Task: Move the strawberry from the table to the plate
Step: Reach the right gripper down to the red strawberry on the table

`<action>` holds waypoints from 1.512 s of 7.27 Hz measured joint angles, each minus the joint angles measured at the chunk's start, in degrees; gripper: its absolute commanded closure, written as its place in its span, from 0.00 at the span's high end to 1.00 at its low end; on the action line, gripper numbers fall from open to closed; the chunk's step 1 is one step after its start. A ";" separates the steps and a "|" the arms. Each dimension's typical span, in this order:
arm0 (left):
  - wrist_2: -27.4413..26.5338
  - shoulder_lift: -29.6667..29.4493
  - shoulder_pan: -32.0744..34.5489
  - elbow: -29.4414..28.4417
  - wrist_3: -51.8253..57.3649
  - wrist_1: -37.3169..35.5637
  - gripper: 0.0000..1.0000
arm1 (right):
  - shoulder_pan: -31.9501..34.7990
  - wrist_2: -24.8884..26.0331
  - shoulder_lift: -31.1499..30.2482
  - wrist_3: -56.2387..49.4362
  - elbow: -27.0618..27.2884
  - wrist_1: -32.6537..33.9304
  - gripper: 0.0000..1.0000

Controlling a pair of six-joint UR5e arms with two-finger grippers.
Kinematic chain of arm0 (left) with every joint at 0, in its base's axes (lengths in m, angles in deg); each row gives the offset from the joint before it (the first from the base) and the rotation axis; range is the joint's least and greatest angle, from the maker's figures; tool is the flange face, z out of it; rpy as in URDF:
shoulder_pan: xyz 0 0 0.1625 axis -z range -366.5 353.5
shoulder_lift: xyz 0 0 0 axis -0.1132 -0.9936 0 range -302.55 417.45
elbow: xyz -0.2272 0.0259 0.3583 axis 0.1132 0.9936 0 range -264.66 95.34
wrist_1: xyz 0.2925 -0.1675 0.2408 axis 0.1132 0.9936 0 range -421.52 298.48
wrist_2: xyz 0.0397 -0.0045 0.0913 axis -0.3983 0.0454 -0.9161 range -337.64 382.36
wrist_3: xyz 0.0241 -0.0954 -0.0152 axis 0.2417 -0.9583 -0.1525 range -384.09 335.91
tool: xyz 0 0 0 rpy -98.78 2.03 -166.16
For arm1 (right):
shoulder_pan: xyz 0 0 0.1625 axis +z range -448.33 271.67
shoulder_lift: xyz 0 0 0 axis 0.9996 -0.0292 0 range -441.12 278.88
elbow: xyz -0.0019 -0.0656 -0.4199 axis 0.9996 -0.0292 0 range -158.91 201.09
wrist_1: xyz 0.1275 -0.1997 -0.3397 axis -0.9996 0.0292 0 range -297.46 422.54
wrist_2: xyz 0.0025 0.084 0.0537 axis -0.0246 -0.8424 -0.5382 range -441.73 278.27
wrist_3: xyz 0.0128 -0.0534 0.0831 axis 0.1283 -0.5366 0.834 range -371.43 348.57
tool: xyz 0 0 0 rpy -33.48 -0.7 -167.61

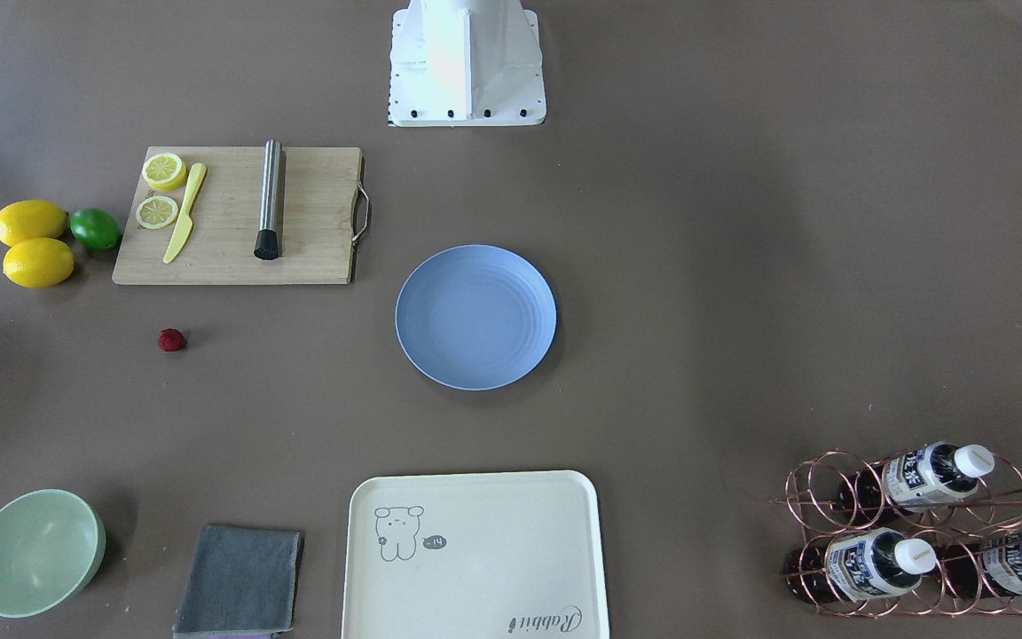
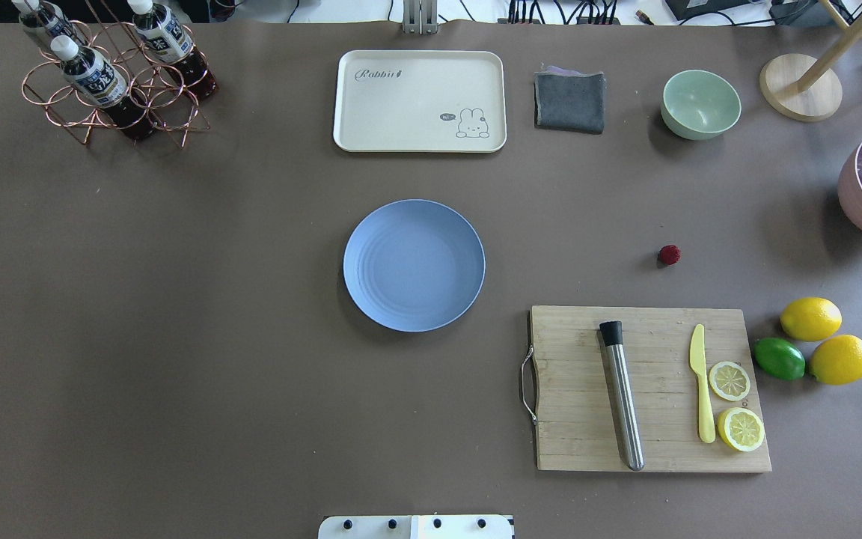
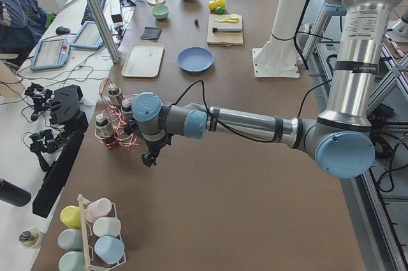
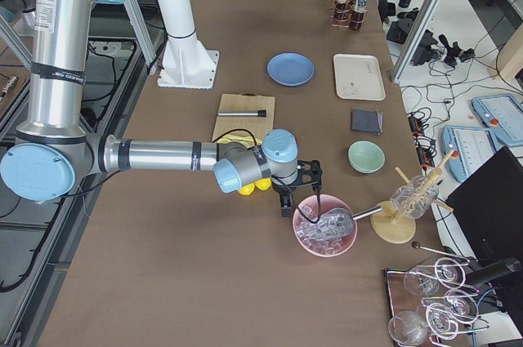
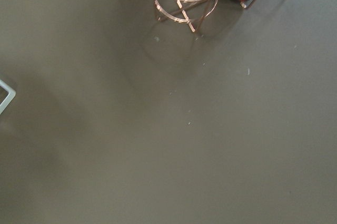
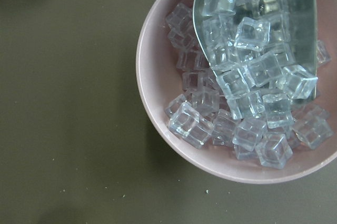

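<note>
The small dark-red strawberry (image 2: 669,254) (image 1: 171,340) lies alone on the brown-grey table (image 2: 176,314), just beyond the cutting board's far edge. The round light-blue plate (image 2: 414,265) (image 1: 475,317) sits mid-table with nothing on it. My left gripper (image 3: 151,156) shows only in the exterior left view, hanging near the bottle rack; I cannot tell whether it is open or shut. My right gripper (image 4: 301,200) shows in the exterior right view, over the pink ice bowl's near rim; it is open. Neither wrist view shows fingers.
A wooden cutting board (image 2: 648,389) carries a steel muddler, a yellow knife and lemon slices. Two lemons and a lime (image 2: 779,358) lie beside it. A cream tray (image 2: 420,101), grey cloth (image 2: 569,101), green bowl (image 2: 700,103), bottle rack (image 2: 113,75) and pink ice bowl (image 6: 158,129) ring the table.
</note>
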State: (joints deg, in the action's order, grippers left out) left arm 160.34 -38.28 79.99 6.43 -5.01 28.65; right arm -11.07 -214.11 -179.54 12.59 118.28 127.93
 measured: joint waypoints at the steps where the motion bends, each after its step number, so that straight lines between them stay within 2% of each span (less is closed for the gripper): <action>1: 0.11 0.71 0.50 -0.53 0.83 -1.61 0.98 | -2.41 1.22 1.52 4.77 0.13 0.00 0.99; 6: 0.52 1.65 0.86 -0.83 1.40 -2.46 0.98 | -24.17 15.80 15.72 36.93 -0.72 0.08 0.99; 8: 0.53 1.68 0.82 -0.84 1.40 -2.45 0.98 | -28.30 18.48 20.45 41.41 -3.61 0.09 1.00; 11: 0.59 1.82 0.80 -0.97 1.40 -2.44 0.98 | -29.74 18.97 21.31 42.16 -4.09 0.01 0.99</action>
State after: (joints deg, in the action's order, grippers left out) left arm 160.94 -36.46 80.79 5.46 -3.61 26.21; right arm -40.81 -195.13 -158.23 54.74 114.19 127.93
